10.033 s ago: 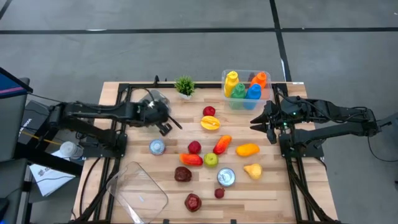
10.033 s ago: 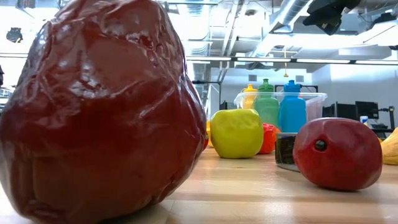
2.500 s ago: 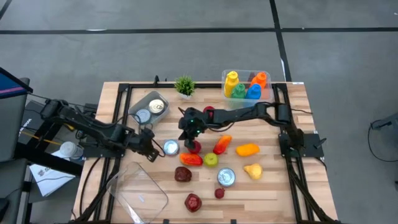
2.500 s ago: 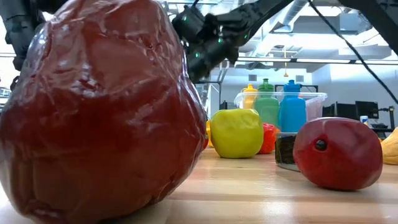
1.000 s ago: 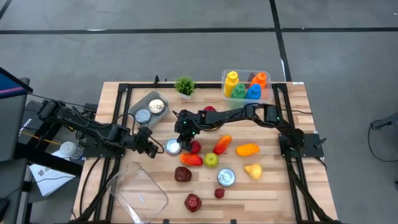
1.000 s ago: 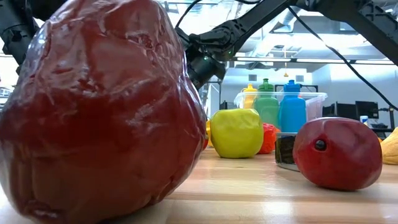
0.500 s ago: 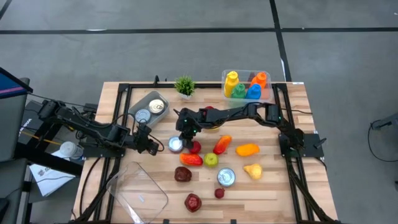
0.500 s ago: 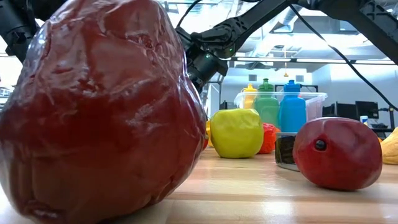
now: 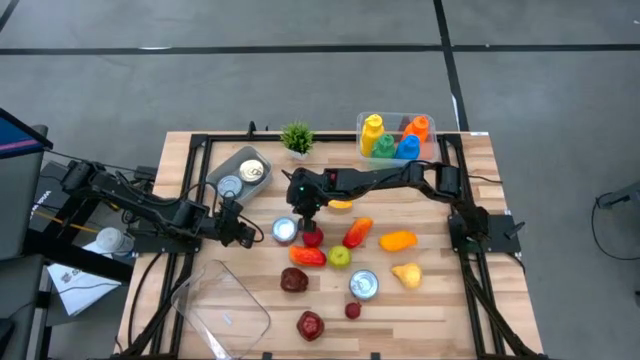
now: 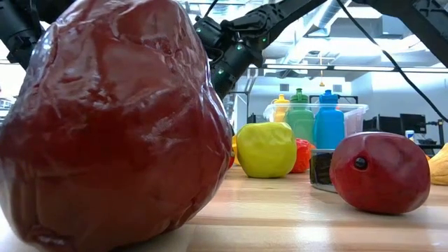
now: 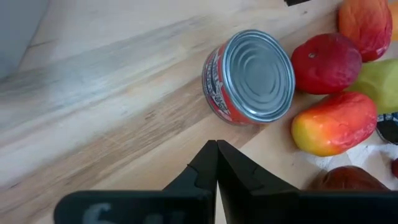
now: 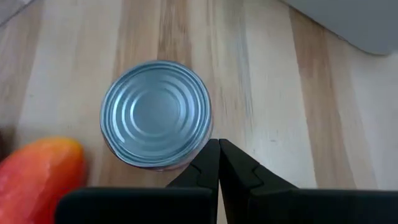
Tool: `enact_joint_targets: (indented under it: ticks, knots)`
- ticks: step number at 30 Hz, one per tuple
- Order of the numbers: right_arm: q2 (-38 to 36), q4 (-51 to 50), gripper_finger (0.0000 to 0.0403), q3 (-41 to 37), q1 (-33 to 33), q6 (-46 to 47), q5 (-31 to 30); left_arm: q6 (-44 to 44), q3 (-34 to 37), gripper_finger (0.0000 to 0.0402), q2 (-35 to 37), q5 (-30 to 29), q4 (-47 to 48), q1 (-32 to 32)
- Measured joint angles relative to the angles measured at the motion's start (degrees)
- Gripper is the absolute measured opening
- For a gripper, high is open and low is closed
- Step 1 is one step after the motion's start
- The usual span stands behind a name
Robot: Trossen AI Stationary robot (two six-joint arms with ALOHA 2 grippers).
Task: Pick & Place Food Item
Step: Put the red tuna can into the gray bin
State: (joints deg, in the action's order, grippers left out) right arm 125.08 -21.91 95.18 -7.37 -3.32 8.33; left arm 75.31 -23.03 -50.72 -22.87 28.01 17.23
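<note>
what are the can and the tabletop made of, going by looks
Can: metal, most likely; its shiny silver lid has pressed concentric rings, and a red printed label wraps the side. Tabletop: wood, apparently; pale planks with visible grain streaks and a matte finish.

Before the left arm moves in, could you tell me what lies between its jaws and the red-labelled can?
Only bare wood, in the left wrist view: the shut left gripper points at the can across clear table.

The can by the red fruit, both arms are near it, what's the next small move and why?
Probably open the right end effector before lowering. Its fingers are shut and it sits above the upright can, holding nothing. The left end effector is also shut, just beside the can. The can stands free on the table, so open fingers could straddle it.
</note>
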Motion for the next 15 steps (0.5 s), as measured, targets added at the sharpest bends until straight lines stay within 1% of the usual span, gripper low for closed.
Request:
enact_joint_targets:
  ticks: [12, 15]
  knots:
    - [1.55, 2.53, 0.0000, 0.07, 1.40, -1.66, 0.81, 0.20, 0.00, 0.0000, -0.02, -0.27, -0.17, -0.01]
    - [2.35, 1.88, 0.0000, -0.23, 1.38, -1.48, 0.82, 0.25, 0.00, 0.0000, -0.02, -0.27, -0.34, 0.00]
